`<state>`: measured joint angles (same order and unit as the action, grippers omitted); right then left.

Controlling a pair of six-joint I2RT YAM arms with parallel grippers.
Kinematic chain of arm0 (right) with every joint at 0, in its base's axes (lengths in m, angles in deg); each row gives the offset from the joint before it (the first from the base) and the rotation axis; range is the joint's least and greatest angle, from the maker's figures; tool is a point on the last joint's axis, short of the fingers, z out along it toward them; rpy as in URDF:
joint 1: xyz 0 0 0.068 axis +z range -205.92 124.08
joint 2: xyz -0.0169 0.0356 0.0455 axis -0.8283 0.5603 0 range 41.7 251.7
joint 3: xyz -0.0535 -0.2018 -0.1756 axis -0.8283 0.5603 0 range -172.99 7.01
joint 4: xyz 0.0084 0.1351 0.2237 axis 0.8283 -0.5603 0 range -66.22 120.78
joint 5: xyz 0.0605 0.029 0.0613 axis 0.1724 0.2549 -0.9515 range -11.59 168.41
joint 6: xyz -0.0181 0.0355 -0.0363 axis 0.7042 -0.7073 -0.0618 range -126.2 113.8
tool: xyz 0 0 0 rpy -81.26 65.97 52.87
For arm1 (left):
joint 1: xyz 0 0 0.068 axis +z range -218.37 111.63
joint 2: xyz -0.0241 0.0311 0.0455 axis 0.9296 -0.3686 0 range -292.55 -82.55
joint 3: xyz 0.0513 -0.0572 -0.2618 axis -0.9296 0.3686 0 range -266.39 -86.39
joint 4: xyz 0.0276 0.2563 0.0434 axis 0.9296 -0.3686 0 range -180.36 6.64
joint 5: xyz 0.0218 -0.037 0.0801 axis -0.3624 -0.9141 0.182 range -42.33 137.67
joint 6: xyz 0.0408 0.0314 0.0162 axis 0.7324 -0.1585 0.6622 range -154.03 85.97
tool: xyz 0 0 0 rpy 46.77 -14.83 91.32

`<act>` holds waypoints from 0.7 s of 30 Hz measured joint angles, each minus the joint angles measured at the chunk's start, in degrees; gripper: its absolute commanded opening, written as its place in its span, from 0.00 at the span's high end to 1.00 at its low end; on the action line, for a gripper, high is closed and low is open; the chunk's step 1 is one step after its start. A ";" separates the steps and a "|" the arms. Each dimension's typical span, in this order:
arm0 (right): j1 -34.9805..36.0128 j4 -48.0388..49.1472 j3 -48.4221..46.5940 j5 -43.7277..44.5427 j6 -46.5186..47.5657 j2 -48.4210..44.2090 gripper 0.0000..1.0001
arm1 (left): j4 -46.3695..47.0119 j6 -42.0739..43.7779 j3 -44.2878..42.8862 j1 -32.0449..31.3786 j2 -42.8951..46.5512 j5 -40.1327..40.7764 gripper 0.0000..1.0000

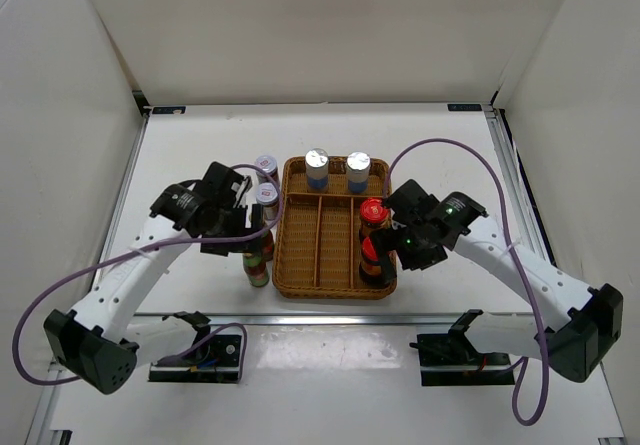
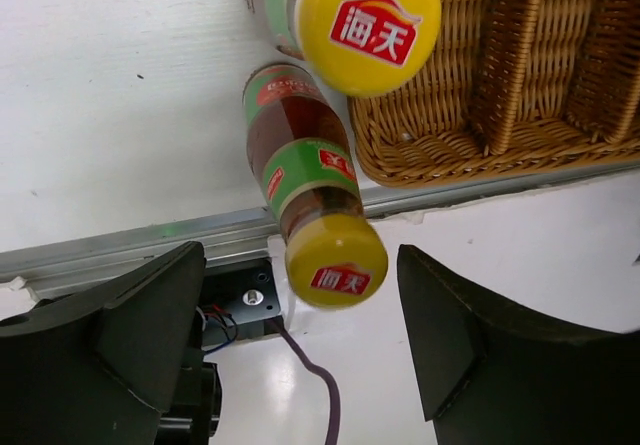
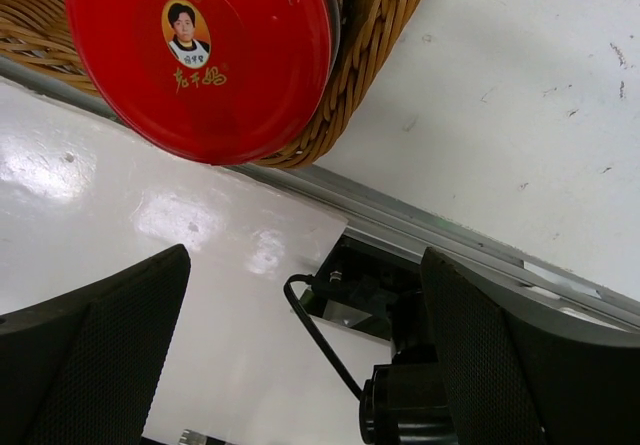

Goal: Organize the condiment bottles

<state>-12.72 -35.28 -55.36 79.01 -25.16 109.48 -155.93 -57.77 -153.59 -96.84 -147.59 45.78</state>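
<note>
Two slim yellow-capped bottles stand on the table left of the wicker tray. In the left wrist view one is at the top and the other sits just ahead of my open left gripper, untouched by its fingers. From above, my left gripper hovers over this pair. Two red-capped dark bottles stand in the tray's right compartment. My right gripper is open and empty beside them; a red cap fills the upper left of its view. Two silver-capped bottles stand in the back compartment.
Two purple-lidded jars stand on the table by the tray's back-left corner, close to my left arm. The tray's left and middle compartments hold nothing. A metal rail runs along the near table edge, with both arm bases below it.
</note>
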 measured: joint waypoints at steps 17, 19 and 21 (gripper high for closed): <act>-0.02 0.09 0.00 0.07 -0.04 -0.68 0.01 | 0.83 -0.81 -0.13 -6.64 -7.93 4.76 0.54; 0.00 0.09 0.00 0.07 -0.02 -0.68 0.01 | 0.55 -1.03 -0.28 -7.04 -7.98 4.85 0.71; -0.02 0.09 0.00 0.17 -0.04 -0.68 0.01 | -0.24 -1.88 -0.79 -7.34 -8.39 4.83 0.83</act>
<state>-12.74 -35.19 -55.36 79.18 -25.20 108.81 -156.17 -59.65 -154.38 -104.19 -155.98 50.61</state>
